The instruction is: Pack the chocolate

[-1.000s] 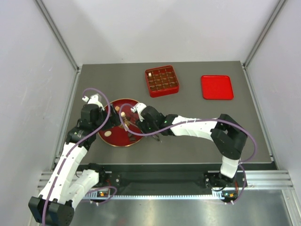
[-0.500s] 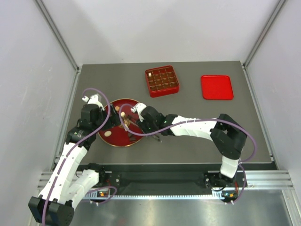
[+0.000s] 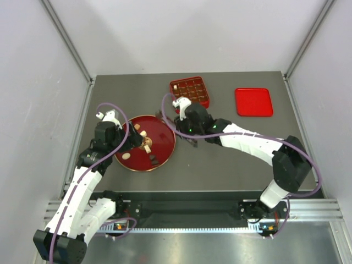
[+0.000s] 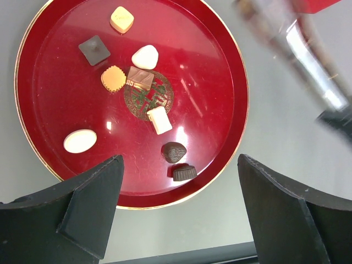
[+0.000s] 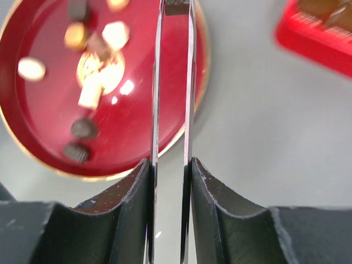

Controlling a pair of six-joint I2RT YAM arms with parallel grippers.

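Several chocolate pieces lie on the round red plate (image 4: 220, 82): a cream block (image 4: 159, 120), a white oval (image 4: 80, 141), a tan round (image 4: 113, 78) and dark ones (image 4: 174, 152). My left gripper (image 4: 180, 162) hangs open over the plate, holding nothing. My right gripper (image 5: 170, 165) is shut on metal tongs (image 5: 190, 88). A small dark chocolate piece (image 5: 177, 6) is pinched at the tongs' tip, over the plate's far right rim. From above, the right gripper (image 3: 185, 132) is between the plate (image 3: 165, 157) and the red compartment box (image 3: 190, 94).
The compartment box at the back holds one cream piece (image 3: 174, 86) in a far left cell. A flat red lid (image 3: 253, 102) lies to its right. Metal frame posts and grey walls border the table on both sides.
The right arm has swung the tongs up off the plate's middle toward the back right, nearer the box, squeezing them tighter. The left arm has not moved.
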